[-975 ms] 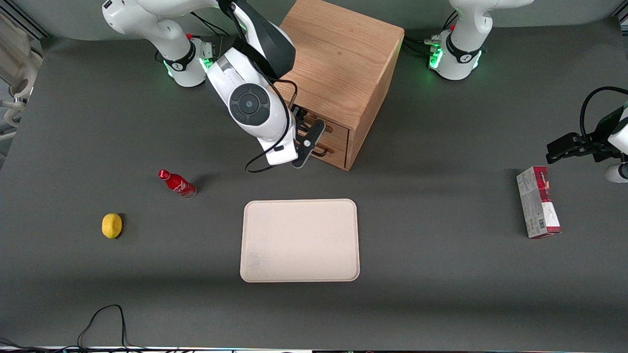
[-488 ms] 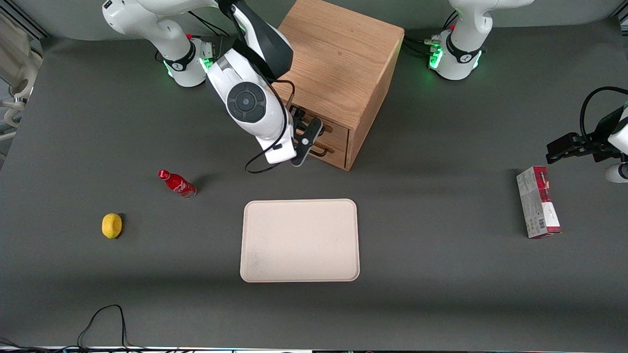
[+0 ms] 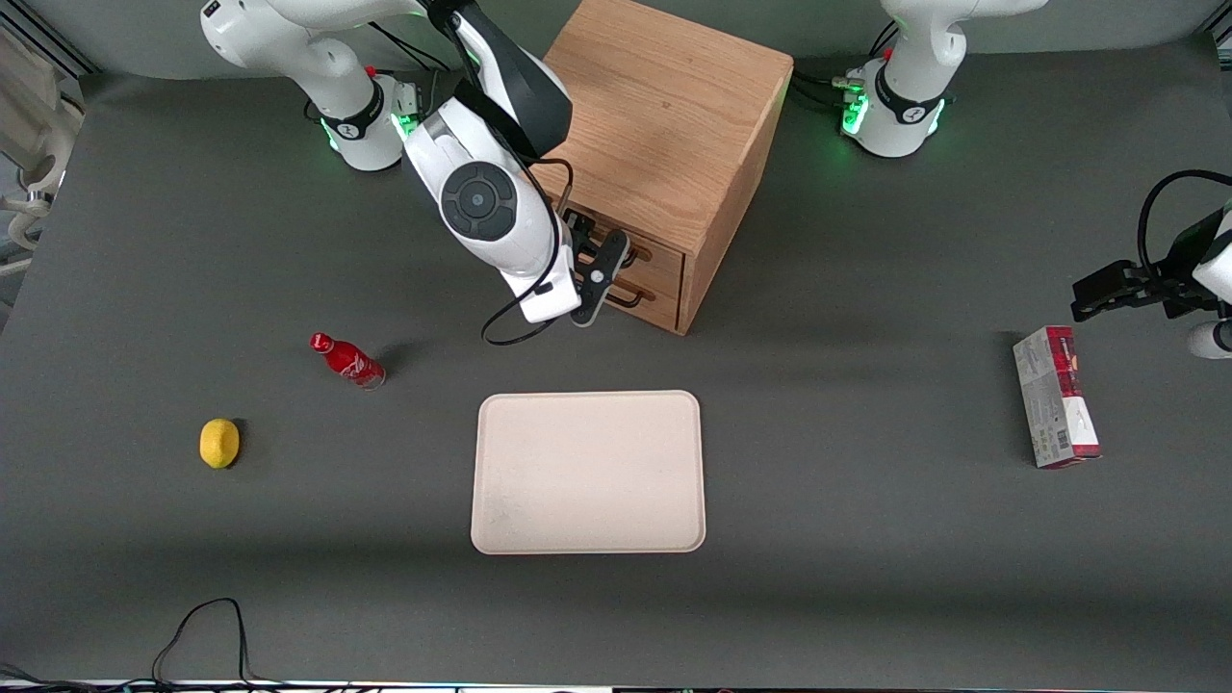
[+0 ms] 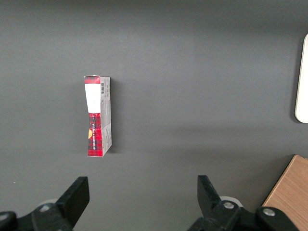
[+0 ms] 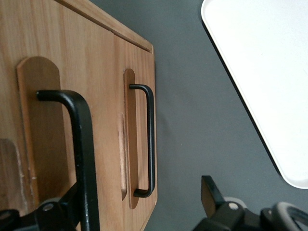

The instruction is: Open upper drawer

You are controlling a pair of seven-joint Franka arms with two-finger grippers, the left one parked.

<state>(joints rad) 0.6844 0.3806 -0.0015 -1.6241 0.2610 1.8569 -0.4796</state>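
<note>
Nearest the front camera is the tray [image 3: 589,394], with the lemon [image 3: 219,443] out at its nine o'clock and the red bottle [image 3: 348,360] at about ten. The carton [image 3: 1055,397] lies well off at three o'clock, toward the parked arm's end.

Farther from the camera, at the tray's twelve o'clock, is the gripper [image 3: 599,281]. Over the last second it has barely moved, and its fingers [image 5: 211,192] are spread wide. In the wrist view the upper drawer's handle [image 5: 83,144] runs between them, close by one finger and not yet pinched.

The upper drawer [image 3: 664,253] is still flush in the cabinet front, just above the lower drawer [image 3: 664,295]. You look to be at the end of the approach, with the grasp and the pull still to come.

For the pull, a bare strip of table separates the cabinet's front from the tray's farther rim, at six o'clock of the drawer. I judge that enough for the drawer to slide out. Watch that the fingers close on the upper bar, since the lower one sits just below it.
</note>
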